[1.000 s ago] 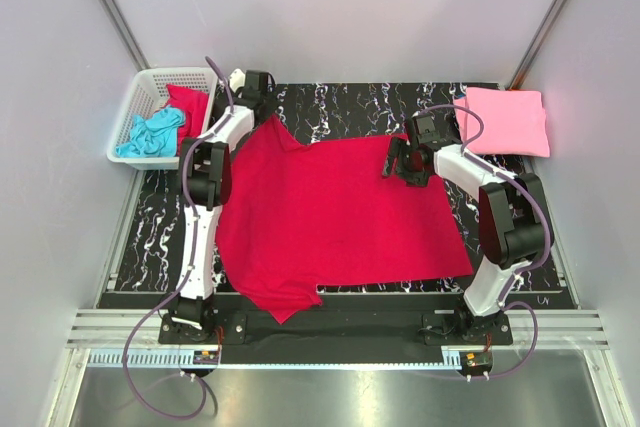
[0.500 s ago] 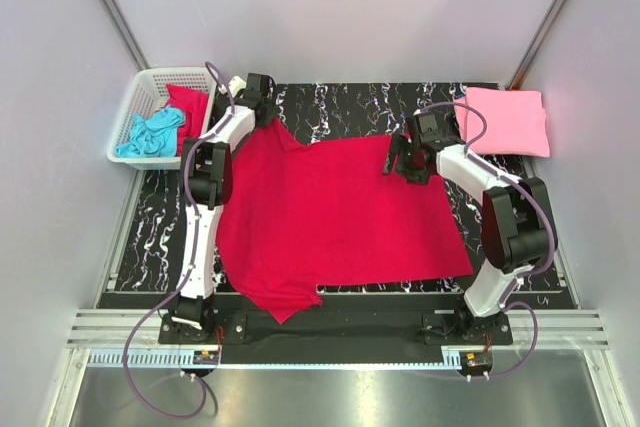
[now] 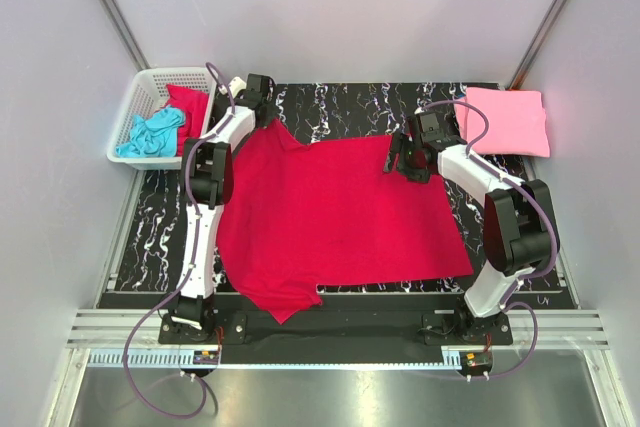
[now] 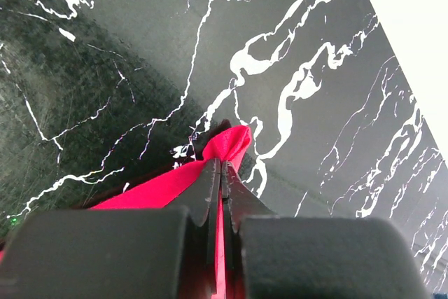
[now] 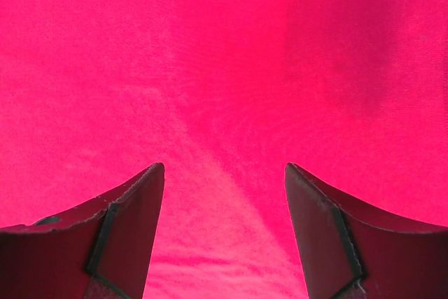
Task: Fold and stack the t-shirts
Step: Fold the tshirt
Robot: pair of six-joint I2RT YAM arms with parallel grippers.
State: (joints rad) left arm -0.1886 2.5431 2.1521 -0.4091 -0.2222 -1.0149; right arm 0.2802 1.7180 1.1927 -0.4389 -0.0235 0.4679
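Observation:
A crimson red t-shirt (image 3: 330, 212) lies spread flat over the black marble table (image 3: 340, 107). My left gripper (image 3: 262, 119) sits at the shirt's far left sleeve corner, shut on a pinch of the red cloth (image 4: 227, 146) that sticks out past its tips. My right gripper (image 3: 397, 161) hangs open just over the shirt's far right edge; in the right wrist view the red fabric (image 5: 224, 68) fills everything between the spread fingers (image 5: 133, 215). A folded light pink t-shirt (image 3: 505, 121) lies at the back right. A turquoise t-shirt (image 3: 150, 134) and a red one (image 3: 188, 107) are in the basket.
The white lattice basket (image 3: 133, 105) stands off the table's back left corner, against the left wall. Grey walls close in the table on three sides. The arm bases are bolted along the near edge, by a metal rail (image 3: 330, 327).
My left gripper has closed on the sleeve corner of the crimson shirt. The right gripper has crept slightly toward the shirt's far edge, still open.

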